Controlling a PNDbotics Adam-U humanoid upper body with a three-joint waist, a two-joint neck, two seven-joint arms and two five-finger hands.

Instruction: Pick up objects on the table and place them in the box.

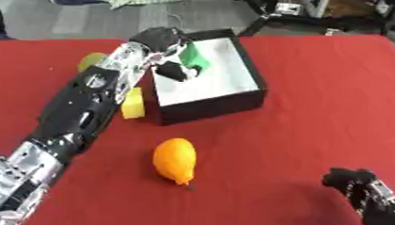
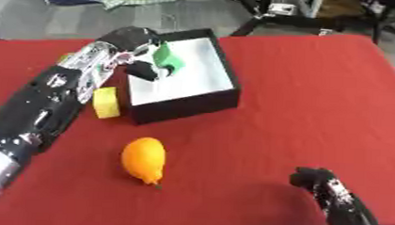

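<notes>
The left hand [image 1: 171, 66] reaches over the black box [image 1: 253, 76] at twelve o'clock on the red tabletop [image 1: 316, 114], its fingers [image 2: 145, 71] grasping a green block [image 2: 168, 58] above the white floor, near the left wall. Judged from here, a release this close to the wall could let the block strike the rim and fall outside; the forearm also passes just above the yellow block [image 1: 134, 102] and could nudge it. An orange, lemon-shaped fruit [image 1: 175, 160] lies at six o'clock of the box. The right hand [image 1: 359, 186] rests at five o'clock, fingers open and empty.

Both eye views show a yellow-green round thing [image 1: 90, 60] at ten o'clock, mostly hidden behind the arm.
</notes>
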